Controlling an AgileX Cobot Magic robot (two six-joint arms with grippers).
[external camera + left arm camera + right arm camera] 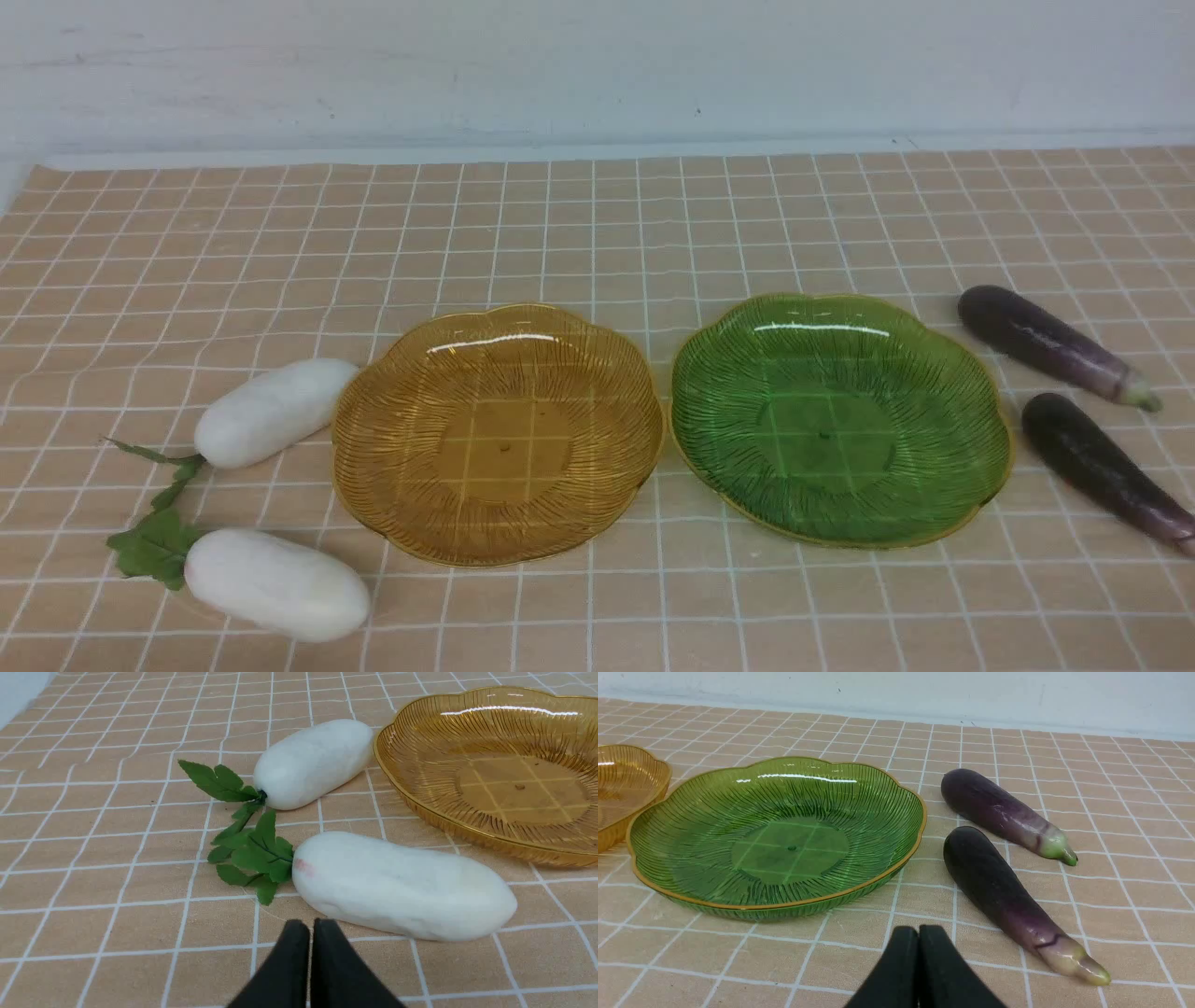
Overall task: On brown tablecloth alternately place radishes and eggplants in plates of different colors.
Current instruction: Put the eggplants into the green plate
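Note:
On the brown tablecloth (pixel 597 233) an amber plate (pixel 392 485) and a green plate (pixel 719 457) lie side by side, both empty. Two white radishes lie left of the amber plate, one farther (pixel 274 412) and one nearer (pixel 277 584), leaves pointing left. Two purple eggplants lie right of the green plate, one farther (pixel 1050 345) and one nearer (pixel 1102 467). My left gripper (pixel 310 926) is shut and empty, just short of the near radish (pixel 402 886). My right gripper (pixel 918 932) is shut and empty, between the green plate (pixel 878 812) and the near eggplant (pixel 999 891). Neither gripper shows in the front view.
A pale wall (pixel 597 65) stands behind the table's far edge. The cloth is slightly wrinkled at the left. The amber plate's rim (pixel 658 772) shows at the edge of the right wrist view.

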